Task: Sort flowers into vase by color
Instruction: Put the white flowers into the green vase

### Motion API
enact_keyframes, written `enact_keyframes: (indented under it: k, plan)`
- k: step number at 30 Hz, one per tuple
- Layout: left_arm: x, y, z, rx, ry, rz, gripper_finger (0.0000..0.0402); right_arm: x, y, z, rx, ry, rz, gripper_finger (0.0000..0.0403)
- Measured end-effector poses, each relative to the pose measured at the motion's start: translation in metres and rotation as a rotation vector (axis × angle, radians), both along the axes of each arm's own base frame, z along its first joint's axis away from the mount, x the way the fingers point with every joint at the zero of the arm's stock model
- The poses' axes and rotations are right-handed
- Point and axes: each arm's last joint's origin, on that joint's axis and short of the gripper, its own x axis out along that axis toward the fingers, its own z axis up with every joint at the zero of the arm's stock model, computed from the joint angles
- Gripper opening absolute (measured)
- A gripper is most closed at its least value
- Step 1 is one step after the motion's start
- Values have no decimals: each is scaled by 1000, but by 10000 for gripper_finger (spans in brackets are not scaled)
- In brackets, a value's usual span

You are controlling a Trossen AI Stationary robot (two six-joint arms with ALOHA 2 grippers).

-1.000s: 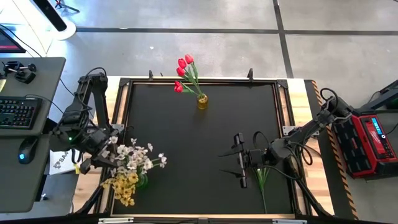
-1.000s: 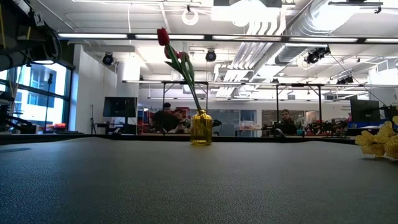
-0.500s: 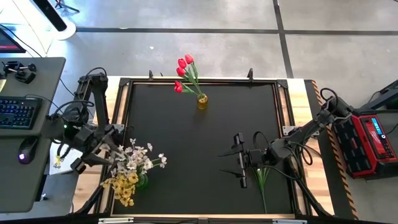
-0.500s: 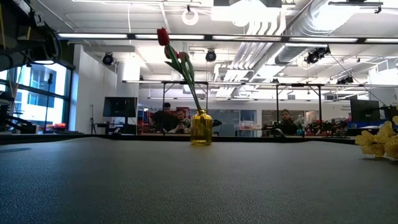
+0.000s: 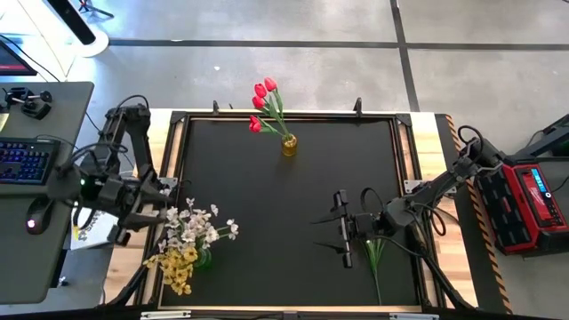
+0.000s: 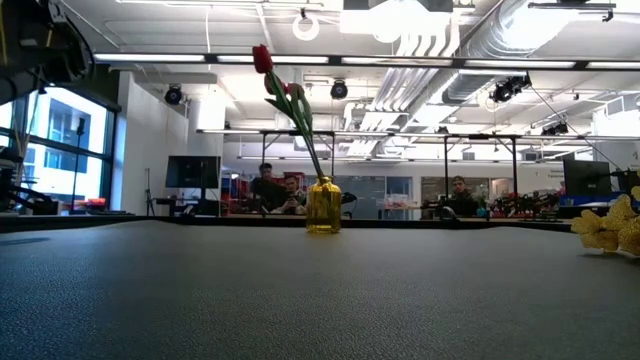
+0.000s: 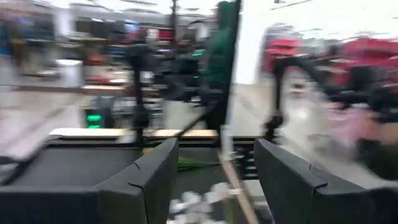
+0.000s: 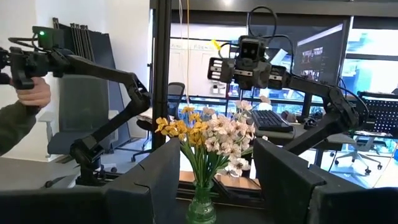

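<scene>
Black matting is covering the counter (image 5: pixel 284 196); beside the green vase (image 5: pixel 203 260) of light, floppy white and yellow flowers (image 5: pixel 191 240), the left gripper (image 5: pixel 147 213) is hovering, jaws spread; thin stiff stems suit pinching.

Ahead of the right gripper's (image 5: pixel 341 230) spread jaws the black worktop (image 5: pixel 293 204) lies bare. Beyond that stretch a green vase (image 8: pixel 201 208) of yellow and white flowers (image 5: pixel 191 236) blocks the way, just beside the left gripper's (image 5: pixel 160 212) parted jaws.
</scene>
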Motion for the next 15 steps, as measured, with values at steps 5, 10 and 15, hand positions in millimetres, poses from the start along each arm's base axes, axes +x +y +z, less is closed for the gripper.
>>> enact_keyframes:
  k: [5,10,15]
  plan:
    - [1,-1,-3,-5,11,227,176,0,0,1,4,-6,0,188]
    - [5,7,8,-149,10,270,151,1,-2,1,4,-6,-6,188]
    - [5,13,19,-234,8,280,125,1,-2,0,6,1,-5,188]
